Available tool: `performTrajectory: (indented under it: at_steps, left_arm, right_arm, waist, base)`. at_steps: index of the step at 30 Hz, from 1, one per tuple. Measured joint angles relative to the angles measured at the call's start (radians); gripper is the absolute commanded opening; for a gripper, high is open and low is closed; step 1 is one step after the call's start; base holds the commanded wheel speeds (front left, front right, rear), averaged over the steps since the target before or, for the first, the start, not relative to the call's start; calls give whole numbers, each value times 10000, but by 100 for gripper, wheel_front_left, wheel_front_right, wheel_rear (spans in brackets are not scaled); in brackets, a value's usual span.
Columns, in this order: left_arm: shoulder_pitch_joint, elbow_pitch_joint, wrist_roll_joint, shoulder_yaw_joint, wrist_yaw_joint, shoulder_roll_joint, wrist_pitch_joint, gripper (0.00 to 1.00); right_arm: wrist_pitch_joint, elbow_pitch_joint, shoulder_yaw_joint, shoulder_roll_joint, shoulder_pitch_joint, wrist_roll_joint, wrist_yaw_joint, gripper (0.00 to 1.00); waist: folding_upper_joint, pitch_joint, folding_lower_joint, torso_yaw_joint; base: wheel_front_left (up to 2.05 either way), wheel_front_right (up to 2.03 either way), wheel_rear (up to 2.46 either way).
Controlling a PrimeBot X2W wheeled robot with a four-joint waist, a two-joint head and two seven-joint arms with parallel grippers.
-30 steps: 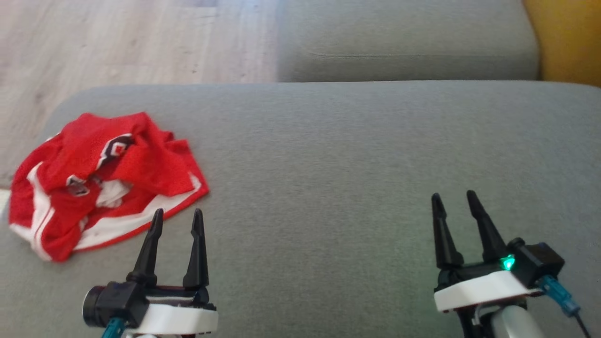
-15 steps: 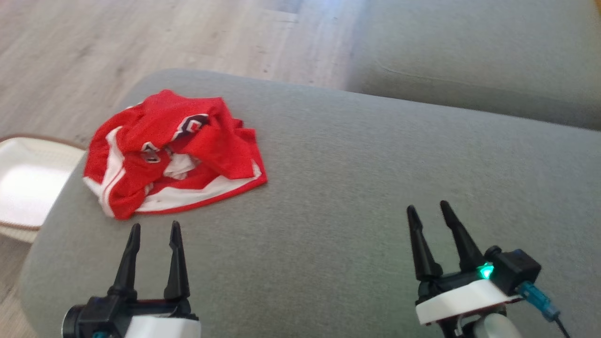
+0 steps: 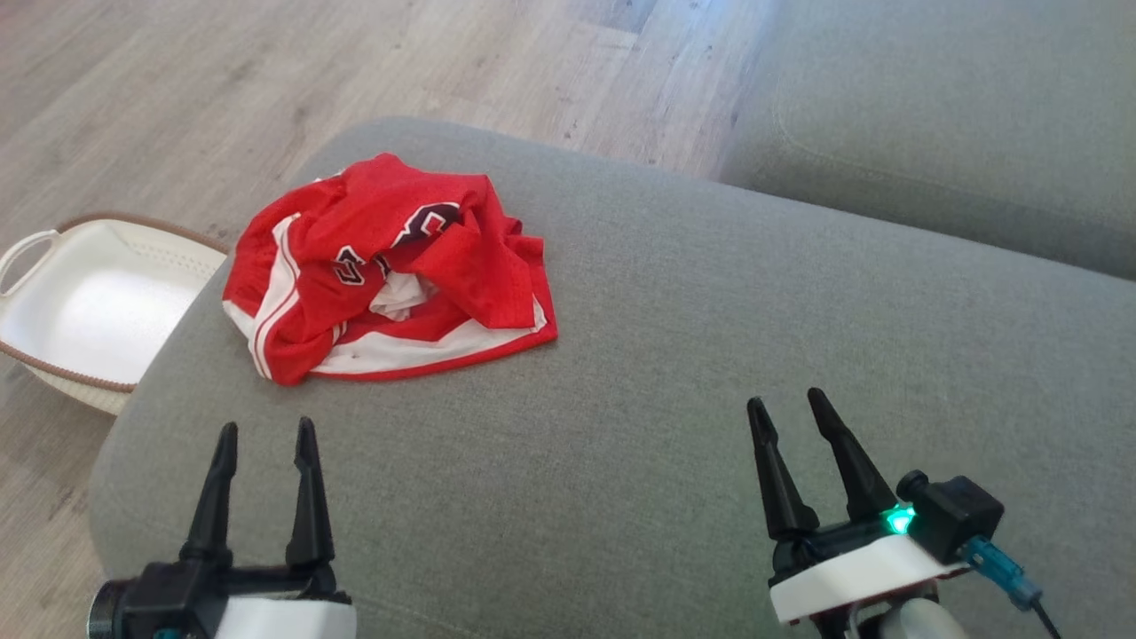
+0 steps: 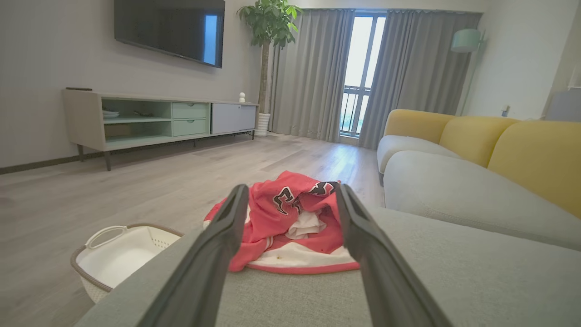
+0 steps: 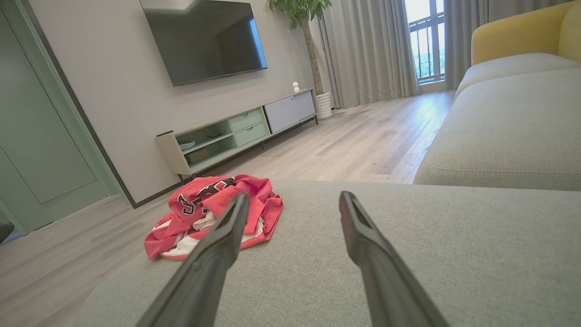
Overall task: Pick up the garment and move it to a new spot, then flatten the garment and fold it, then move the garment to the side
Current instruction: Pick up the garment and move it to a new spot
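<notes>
A crumpled red garment (image 3: 390, 266) with white trim and dark lettering lies in a heap near the far left corner of the grey sofa cushion (image 3: 710, 355). My left gripper (image 3: 264, 432) hovers open at the lower left, short of the garment, with nothing between its fingers. In the left wrist view the garment (image 4: 295, 218) sits straight ahead between the open fingers of that gripper (image 4: 290, 193). My right gripper (image 3: 784, 401) stands open at the lower right, well clear of the cloth. The right wrist view has the garment (image 5: 204, 213) off to the left of the right gripper (image 5: 292, 200).
A white laundry basket (image 3: 35, 293) with a brown rim stands on the wooden floor (image 3: 177, 89) just past the cushion's left edge. A second grey cushion (image 3: 958, 133) lies beyond at the upper right. The basket (image 4: 118, 254) shows low left in the left wrist view.
The head camera has turned left, so the whole scene has shifted right and the basket has come into view. The garment lies as before. Both grippers stay open.
</notes>
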Motion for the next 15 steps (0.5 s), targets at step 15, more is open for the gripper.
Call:
performTrajectory:
  at_steps: [15]
  left_arm:
    - [-3732, 1914, 23, 723, -385, 1682, 362, 100]
  right_arm:
    - [0, -606, -454, -21, -1359, -1124, 0, 100]
  waist:
    - [0, 2081, 2, -805]
  base:
    - [0, 0, 0]
